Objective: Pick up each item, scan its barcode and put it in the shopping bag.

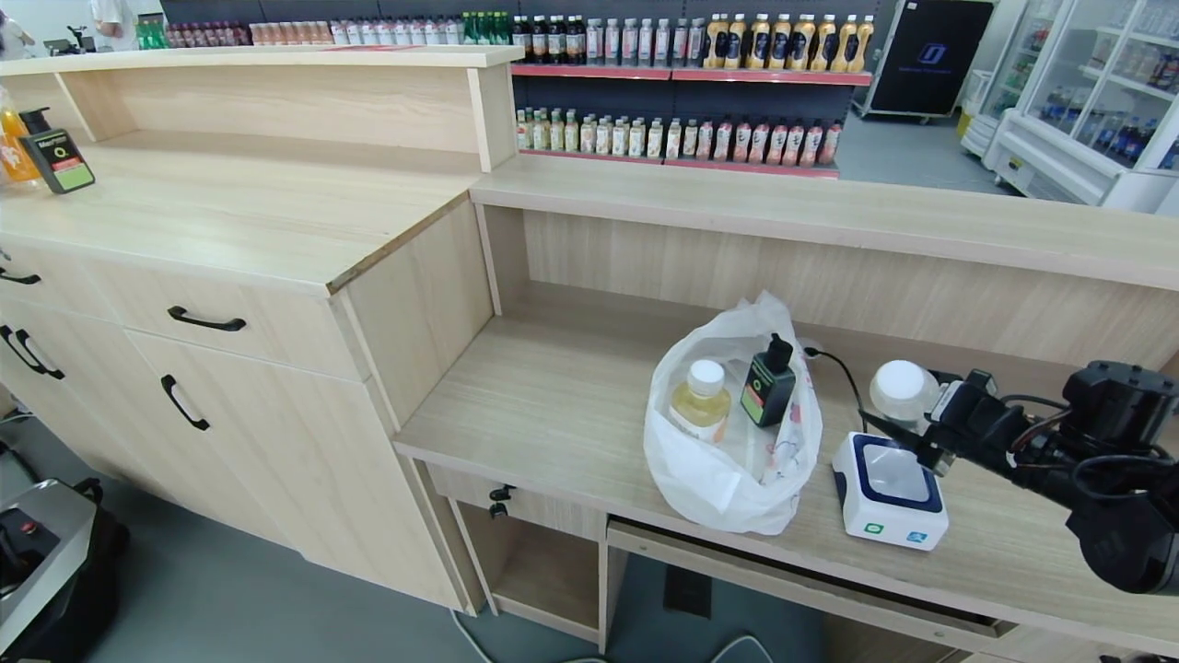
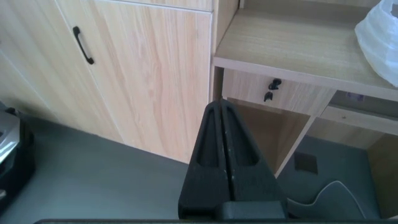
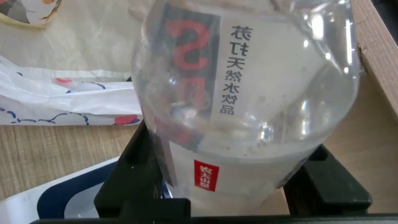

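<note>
My right gripper (image 1: 926, 419) is shut on a clear bottle (image 1: 901, 390) with a white cap and holds it just above the white and blue barcode scanner (image 1: 890, 490). In the right wrist view the clear bottle (image 3: 249, 112) sits between the black fingers (image 3: 127, 177), with the scanner (image 3: 59, 196) below. The white shopping bag (image 1: 737, 442) stands open to the left of the scanner. It holds a yellow bottle (image 1: 701, 401) and a black and green bottle (image 1: 767, 387). My left gripper (image 2: 222, 109) is shut with nothing in it, low beside the cabinet and above the floor.
On the higher counter (image 1: 230, 221) at the far left stand an orange bottle (image 1: 13, 147) and another black and green bottle (image 1: 57, 157). A black cable (image 1: 843, 373) runs between the bag and the scanner. Cabinet doors with black handles (image 1: 184, 402) are on the left, and drink shelves (image 1: 682, 138) at the back.
</note>
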